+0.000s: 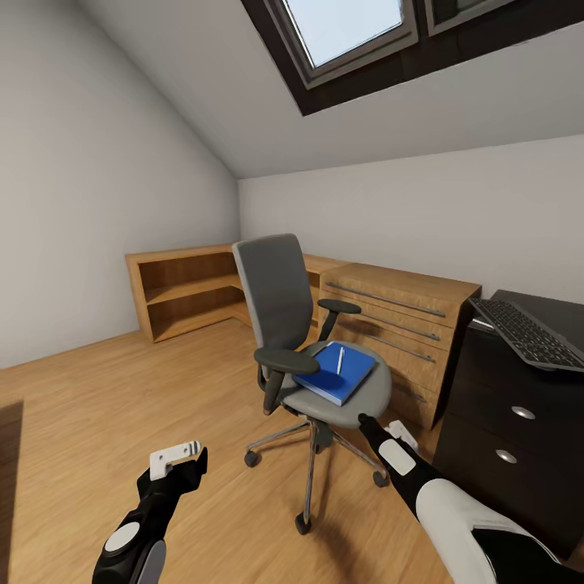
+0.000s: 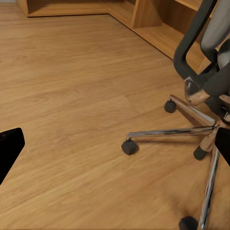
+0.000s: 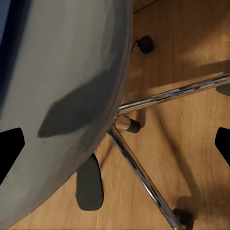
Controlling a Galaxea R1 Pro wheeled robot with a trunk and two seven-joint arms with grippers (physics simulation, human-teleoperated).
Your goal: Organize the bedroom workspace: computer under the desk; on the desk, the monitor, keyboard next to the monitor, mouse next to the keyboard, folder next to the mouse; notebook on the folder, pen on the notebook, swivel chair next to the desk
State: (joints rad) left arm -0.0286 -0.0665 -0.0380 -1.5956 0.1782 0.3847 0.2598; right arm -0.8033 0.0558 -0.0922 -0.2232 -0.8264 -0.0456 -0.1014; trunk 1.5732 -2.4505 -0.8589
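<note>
The grey swivel chair stands mid-room on the wood floor. On its seat lies a blue folder or notebook; I cannot tell one from the other. A white pen rests on top of it. A dark keyboard lies on the black desk at the right. My right gripper is open just in front of the seat's front edge, over the chair's chrome legs. My left gripper is open low over the floor, left of the chair base. Monitor, mouse and computer are out of view.
A low wooden shelf unit and a wooden drawer chest run along the far wall behind the chair. The desk front has drawers with round knobs. Open wood floor spreads to the left. A skylight sits in the sloped ceiling.
</note>
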